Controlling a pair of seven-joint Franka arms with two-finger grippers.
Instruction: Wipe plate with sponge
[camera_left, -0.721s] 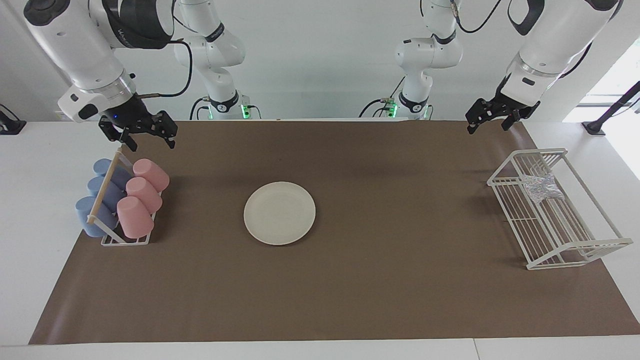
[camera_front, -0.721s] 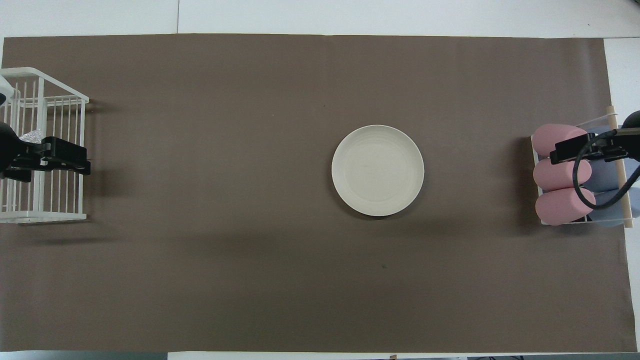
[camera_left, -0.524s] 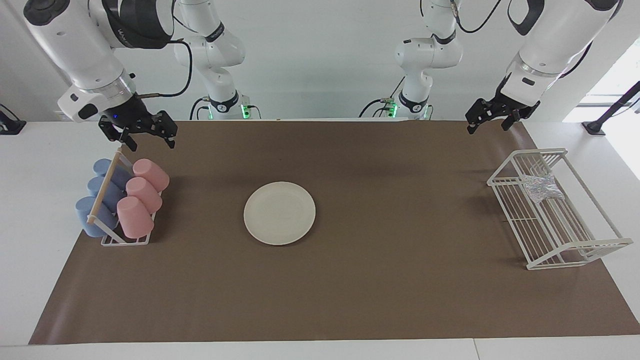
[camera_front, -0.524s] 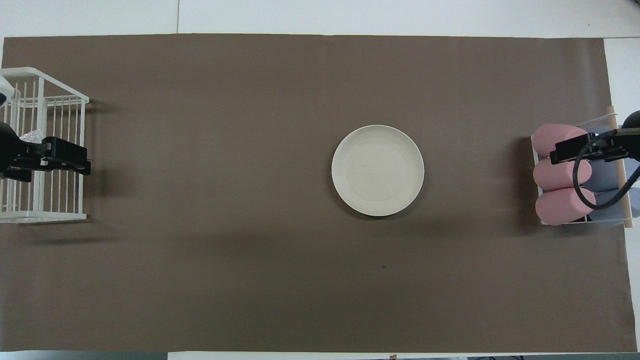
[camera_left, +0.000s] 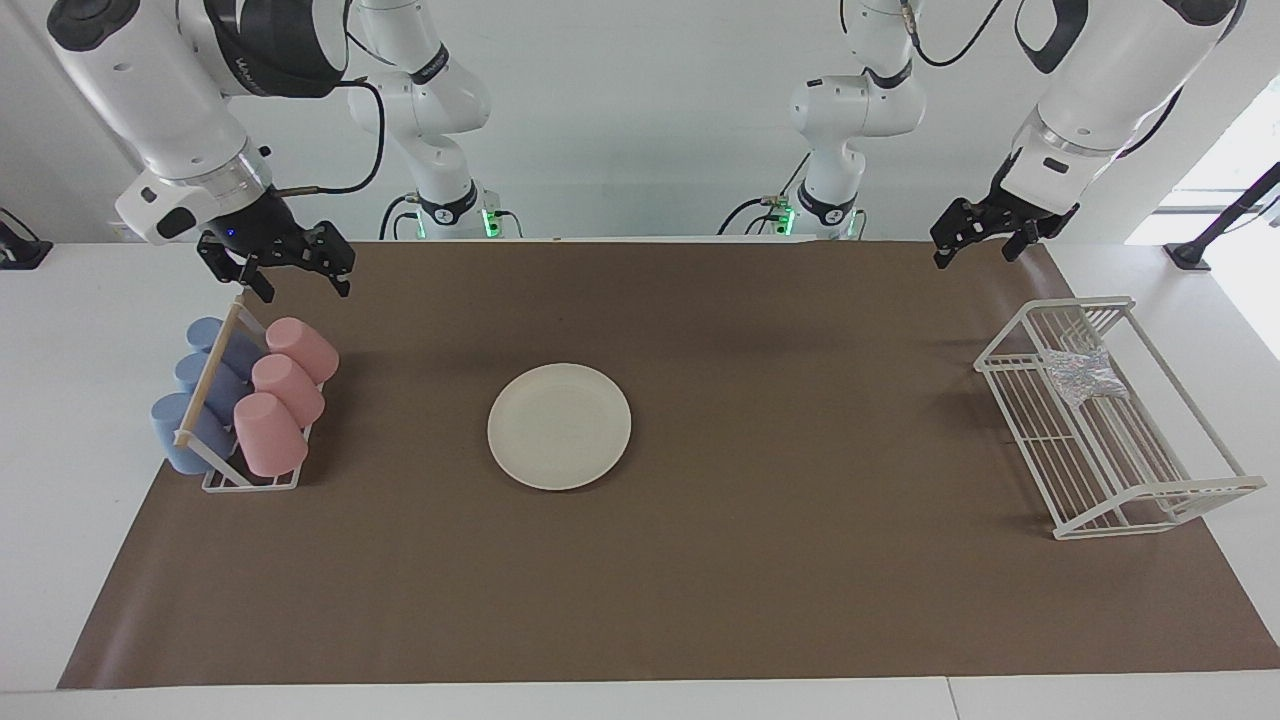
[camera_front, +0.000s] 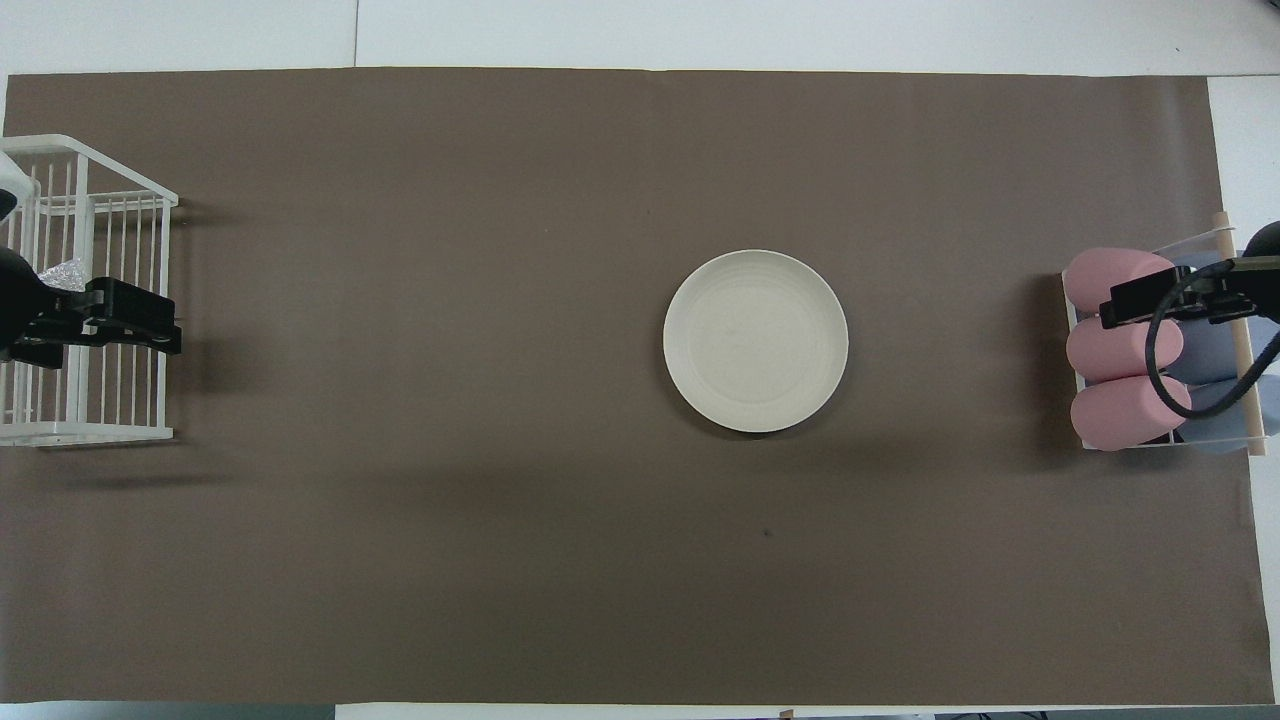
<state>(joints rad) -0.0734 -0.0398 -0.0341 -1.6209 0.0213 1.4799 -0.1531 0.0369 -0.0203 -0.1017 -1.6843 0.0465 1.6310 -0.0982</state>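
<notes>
plate (camera_left: 559, 426) 1 | sponge (camera_left: 1078, 372) 1 | pink cups (camera_left: 287, 392) 3 | blue cups (camera_left: 195, 395) 3 | racks (camera_left: 1140, 500) 2

Overhead view: left gripper (camera_front: 165, 335) covers most of sponge (camera_front: 62, 273); wire basket (camera_front: 100, 425) cut by edge.

The plate (camera_left: 559, 426) lies in the middle of the mat (camera_left: 700, 600) on the desk (camera_left: 60, 400). The cup rack (camera_left: 245, 405) stands at the right arm's end. The wire basket (camera_left: 1110, 415) stands at the left arm's end, with the sponge (camera_left: 1082, 374) in it.
</notes>
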